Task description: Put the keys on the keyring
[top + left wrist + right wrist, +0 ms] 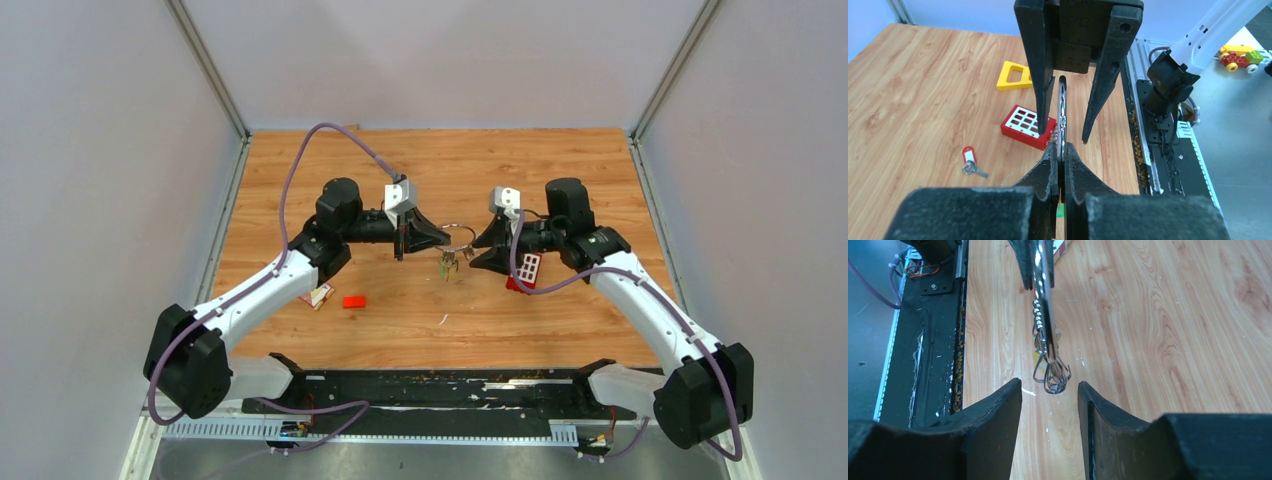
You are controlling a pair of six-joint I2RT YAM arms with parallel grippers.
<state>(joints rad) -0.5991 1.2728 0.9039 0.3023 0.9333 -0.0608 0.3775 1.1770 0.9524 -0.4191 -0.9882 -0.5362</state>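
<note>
The keyring hangs in the air between my two grippers, with a bunch of keys dangling from it. My left gripper is shut on the near edge of the keyring, which shows edge-on. My right gripper is open, its fingers standing either side of the ring's far end without touching. In the right wrist view the keyring runs up the middle with the keys hanging just ahead of my fingertips. A loose key with a red tag lies on the table.
A red block with white squares and a yellow plastic piece lie beneath the right arm. A small red block and a red-and-white tag lie by the left arm. The black base rail runs along the near edge.
</note>
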